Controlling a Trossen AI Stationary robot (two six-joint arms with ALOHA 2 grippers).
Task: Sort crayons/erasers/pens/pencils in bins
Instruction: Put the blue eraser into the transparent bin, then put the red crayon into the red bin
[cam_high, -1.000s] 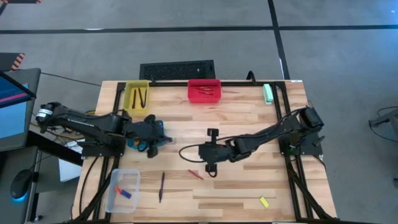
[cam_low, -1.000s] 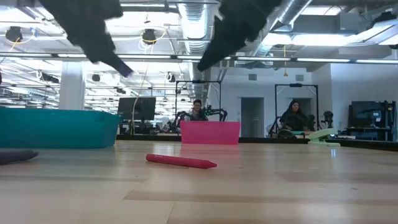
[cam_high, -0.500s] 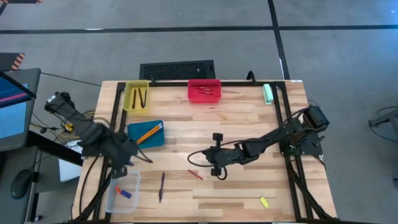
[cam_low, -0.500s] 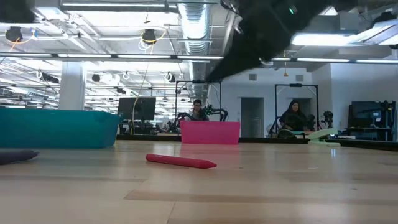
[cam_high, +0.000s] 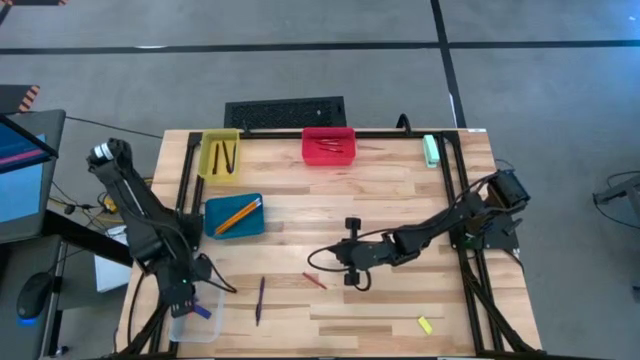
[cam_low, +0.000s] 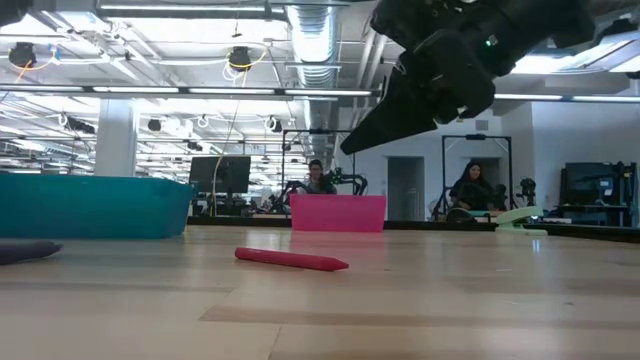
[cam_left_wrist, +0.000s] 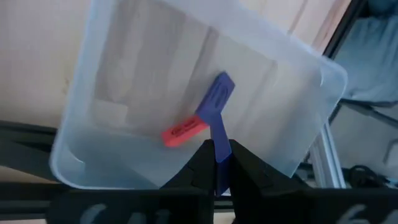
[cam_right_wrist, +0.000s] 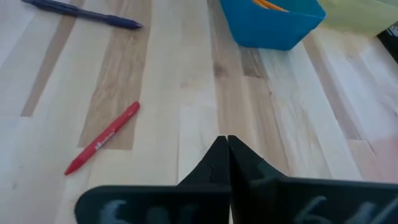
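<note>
**Q:** Left gripper (cam_left_wrist: 216, 163), entry?

**A:** Over the clear bin (cam_left_wrist: 298, 56), fingers drawn to a slit. Thin blue-purple thing is gripped in the slit; blue eraser lies beneath. Orange-red eraser (cam_left_wrist: 185, 130) lies in the bin, touching it.

**Q:** Right gripper (cam_right_wrist: 227, 146)?

**A:** Well apart from the clear bin, above the table, fingers pressed together, empty. Red crayon (cam_right_wrist: 102, 138) and purple pen (cam_right_wrist: 81, 14) lie between it and the bin.

**Q:** Discrepancies between views?

**A:** High view: left arm covers much of the bin, and only a blue fleck shows. Low view: bin out of frame, crayon plain.
</note>
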